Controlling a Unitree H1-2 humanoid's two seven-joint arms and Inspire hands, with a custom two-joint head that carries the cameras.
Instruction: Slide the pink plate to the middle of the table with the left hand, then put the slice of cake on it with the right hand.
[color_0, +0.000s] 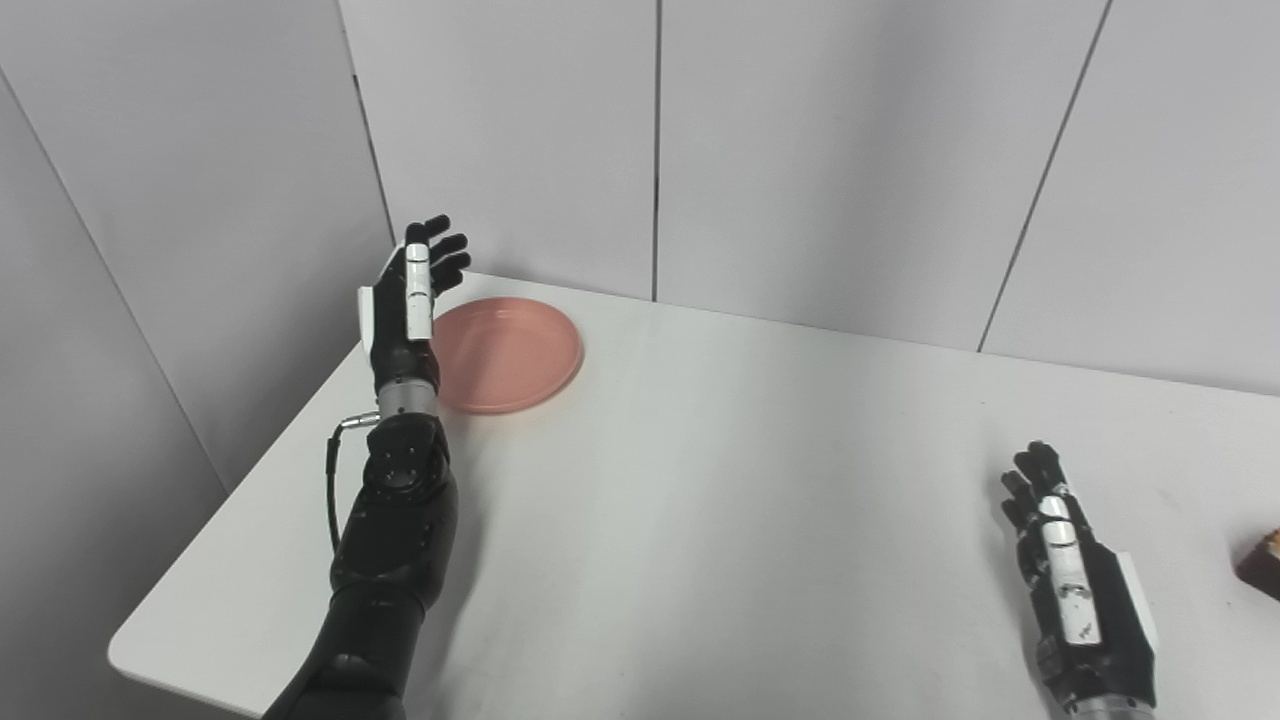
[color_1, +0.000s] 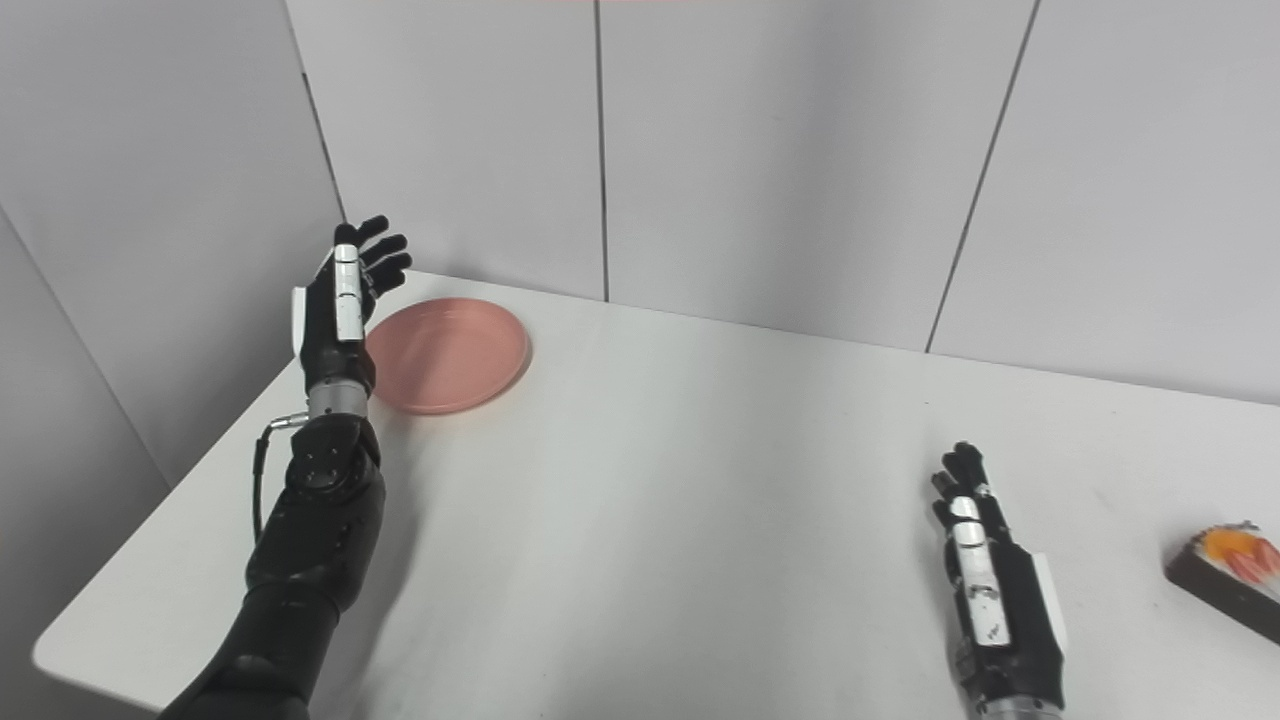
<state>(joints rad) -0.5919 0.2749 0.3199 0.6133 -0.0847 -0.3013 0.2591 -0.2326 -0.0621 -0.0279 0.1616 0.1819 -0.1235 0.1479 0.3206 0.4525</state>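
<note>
Both hands empty, fingers released: left hand (color_0: 408, 305) beside pink plate (color_0: 510, 352), right hand (color_1: 990, 600) near cake (color_1: 1228, 575).

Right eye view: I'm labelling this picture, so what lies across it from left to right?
left hand → pink plate → right hand → slice of cake, all over the white table.

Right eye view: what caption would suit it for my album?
Left hand raised beside the pink plate; right hand waits near the cake slice.
</note>
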